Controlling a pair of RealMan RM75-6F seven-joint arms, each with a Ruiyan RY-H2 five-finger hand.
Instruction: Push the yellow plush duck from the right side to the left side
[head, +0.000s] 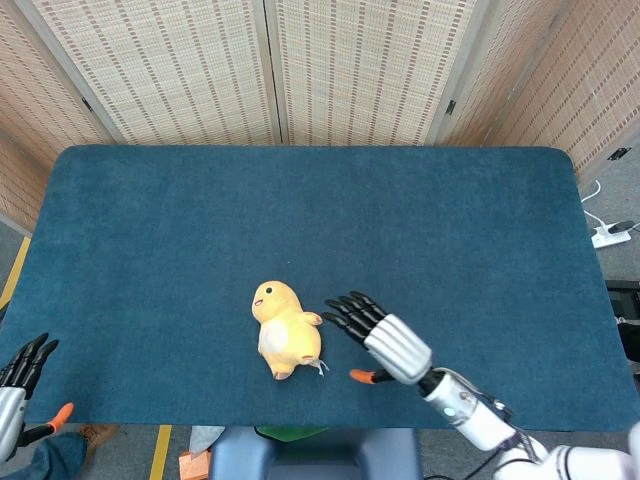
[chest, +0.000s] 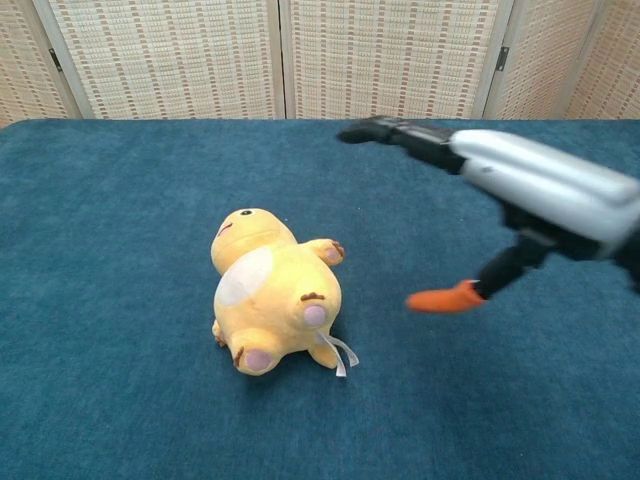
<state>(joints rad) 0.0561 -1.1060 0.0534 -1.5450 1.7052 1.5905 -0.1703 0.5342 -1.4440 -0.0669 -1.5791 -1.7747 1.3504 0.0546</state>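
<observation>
The yellow plush duck (head: 281, 329) lies on its back on the blue table, left of centre near the front edge; in the chest view the duck (chest: 272, 295) shows its white belly and pink feet. My right hand (head: 381, 338) hovers just right of the duck, fingers spread, not touching it. In the chest view that right hand (chest: 500, 190) is lifted off the cloth, its orange-tipped thumb pointing left. My left hand (head: 20, 375) shows at the lower left corner, off the table, fingers apart and holding nothing.
The blue cloth-covered table (head: 200, 220) fills both views. Woven folding screens (head: 350, 70) stand behind its far edge. A white power strip (head: 610, 236) lies on the floor at the right.
</observation>
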